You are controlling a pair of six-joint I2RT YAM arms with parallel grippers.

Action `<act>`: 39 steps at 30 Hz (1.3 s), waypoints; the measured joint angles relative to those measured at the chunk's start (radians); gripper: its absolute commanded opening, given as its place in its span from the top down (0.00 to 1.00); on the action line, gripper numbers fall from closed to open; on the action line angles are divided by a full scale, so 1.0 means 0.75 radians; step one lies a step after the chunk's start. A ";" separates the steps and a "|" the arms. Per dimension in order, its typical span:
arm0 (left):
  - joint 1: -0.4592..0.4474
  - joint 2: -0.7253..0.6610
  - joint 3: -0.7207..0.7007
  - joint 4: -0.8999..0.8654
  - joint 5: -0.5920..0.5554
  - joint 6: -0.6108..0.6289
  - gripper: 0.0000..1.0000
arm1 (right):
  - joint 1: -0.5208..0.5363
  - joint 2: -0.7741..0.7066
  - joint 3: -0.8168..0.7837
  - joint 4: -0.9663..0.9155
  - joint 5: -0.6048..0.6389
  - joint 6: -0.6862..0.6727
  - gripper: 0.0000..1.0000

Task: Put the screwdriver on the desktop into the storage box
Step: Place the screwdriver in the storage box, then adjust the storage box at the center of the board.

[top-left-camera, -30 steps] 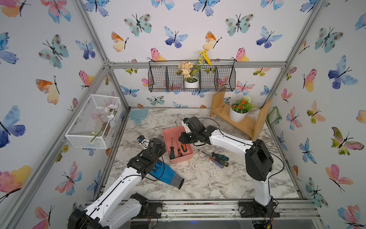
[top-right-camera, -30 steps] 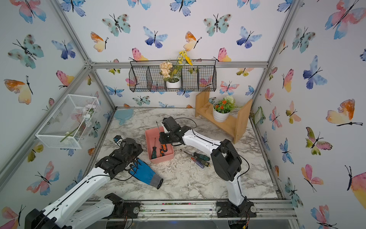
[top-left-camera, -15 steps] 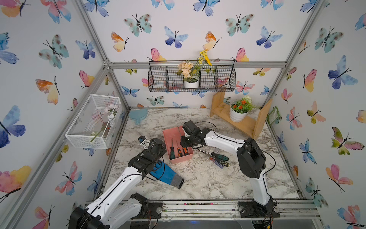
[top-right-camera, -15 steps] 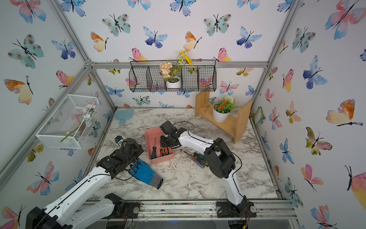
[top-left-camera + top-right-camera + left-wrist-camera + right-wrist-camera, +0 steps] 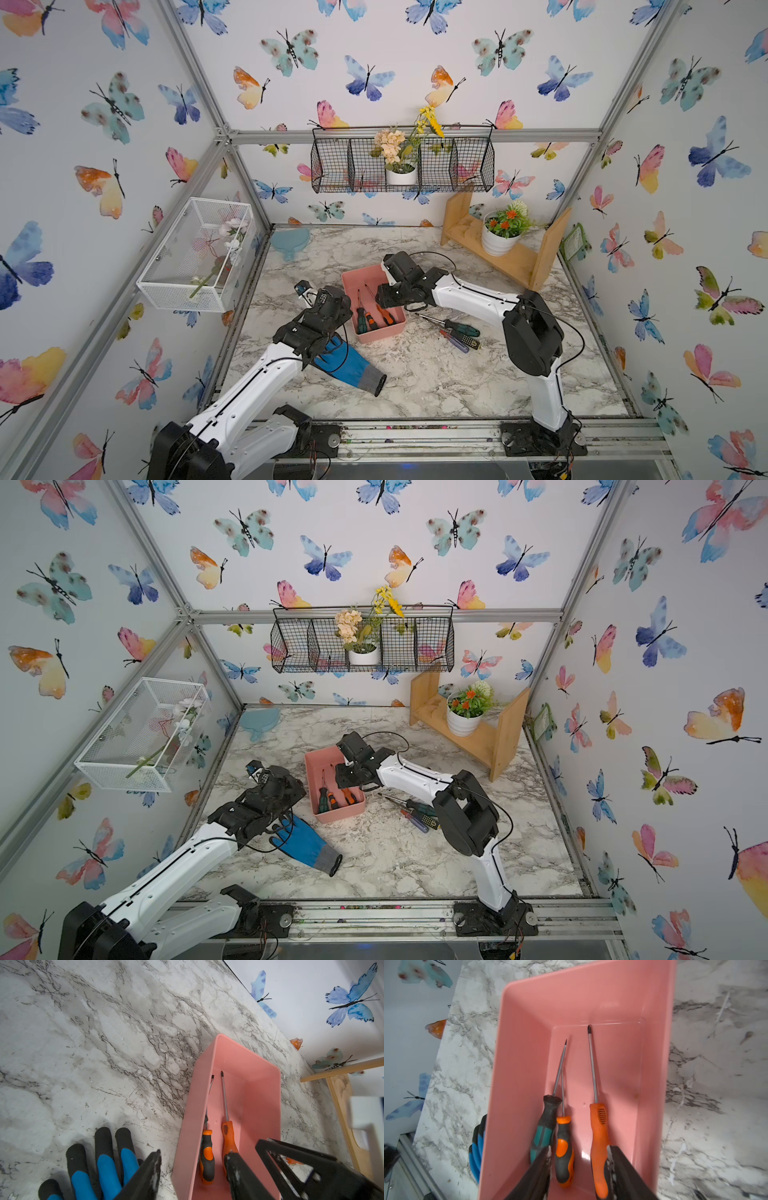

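A: Right gripper (image 5: 578, 1153)?
B: We're seeing it hovering over the storage box (image 5: 517, 1064), jaws apart, gripping nothing. Three screwdrivers (image 5: 563, 1147) are lying inside.
A: Left gripper (image 5: 193, 1155)?
B: Jaws spread, straddling the box wall. Two more screwdrivers (image 5: 453, 330) are lying on the desktop (image 5: 415, 374), beside the box.

Blue glove (image 5: 349, 365) lies well apart from flowerpot (image 5: 496, 245).

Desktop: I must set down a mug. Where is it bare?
Bare desktop: the front, between the glove and the right arm's base; the back, between the blue disc and the wooden shelf. Crowded: around the pink box, with loose screwdrivers beside it.
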 measured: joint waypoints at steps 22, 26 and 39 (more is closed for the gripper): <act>0.003 0.306 0.017 0.112 0.192 0.160 0.70 | -0.114 -0.528 -0.612 -0.211 0.192 -0.361 0.53; 0.003 0.324 0.016 0.114 0.208 0.187 0.75 | -0.136 -0.528 -0.612 -0.213 0.192 -0.360 0.53; -0.070 0.417 0.052 0.091 0.202 0.222 0.85 | -0.150 -0.506 -0.698 -0.233 0.183 -0.347 0.58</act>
